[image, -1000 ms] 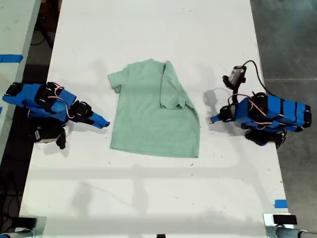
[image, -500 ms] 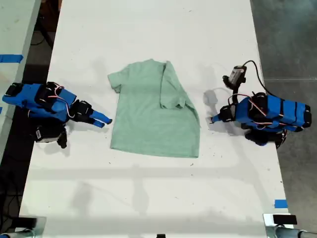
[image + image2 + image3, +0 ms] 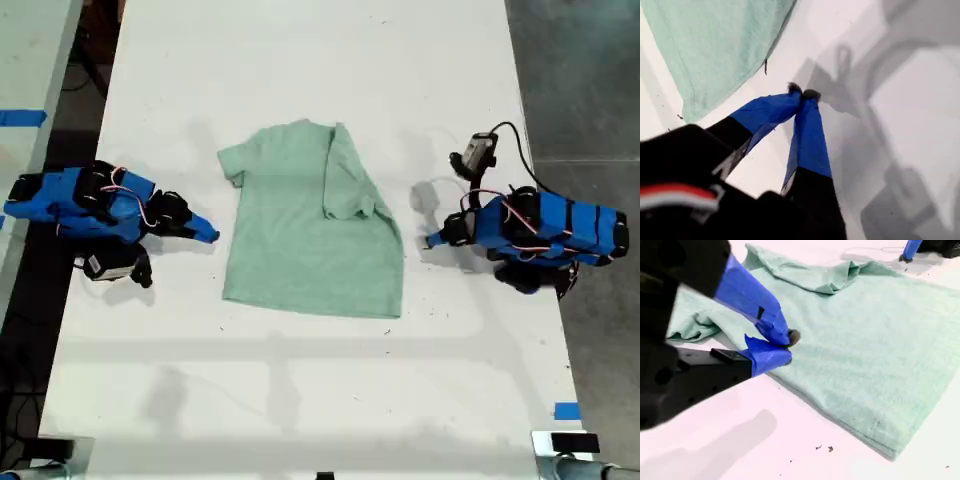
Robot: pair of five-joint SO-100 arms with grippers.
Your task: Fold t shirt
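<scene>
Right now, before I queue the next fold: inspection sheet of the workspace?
Surface: white table, a few dark specks.
Job's things: t shirt flat, one sleeve folded inward on the exterior view's right.
Clutter: nothing seen.
Grippers: my first gripper shut, empty, beside the tee; my second gripper with jaws slightly apart, empty, short of the tee's other edge.
Cables: black cable loops off the first arm's camera.
Surroundings: grey floor, blue tape.
</scene>
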